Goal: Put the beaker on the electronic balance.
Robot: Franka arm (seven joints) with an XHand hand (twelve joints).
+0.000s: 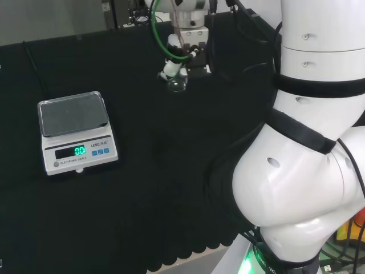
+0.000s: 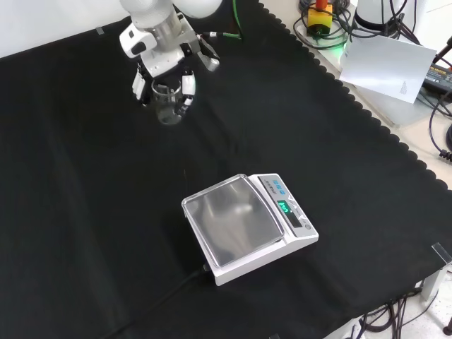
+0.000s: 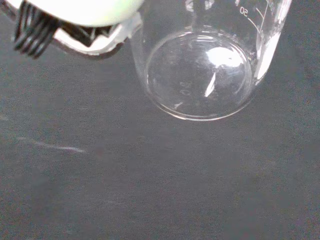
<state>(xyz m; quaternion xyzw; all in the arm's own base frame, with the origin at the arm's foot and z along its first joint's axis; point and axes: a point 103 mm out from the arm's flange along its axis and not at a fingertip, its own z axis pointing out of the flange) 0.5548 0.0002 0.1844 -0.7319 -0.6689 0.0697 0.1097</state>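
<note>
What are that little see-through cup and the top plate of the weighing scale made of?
The small clear beaker held in the black and white hand looks like glass, maybe clear plastic: see-through, glossy highlights, printed white scale marks. The white electronic balance has a flat grey pan with a dull metallic sheen, probably brushed steel; its body looks like plastic.

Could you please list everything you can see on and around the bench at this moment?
Beaker: one, clear glass, looks empty, held in the hand near the far end of the cloth in the front view.
Electronic balance: one, white with a grey pan and green display, nothing on the pan, near the middle of the cloth in the front view.
Cloth: one, black, covering the bench.
Cables and gear: several, mixed colours, off the cloth at the front view's upper right.
Hand: one, black and white, fingers curled round the beaker.
Arm: one, white, at the head view's right.
</note>
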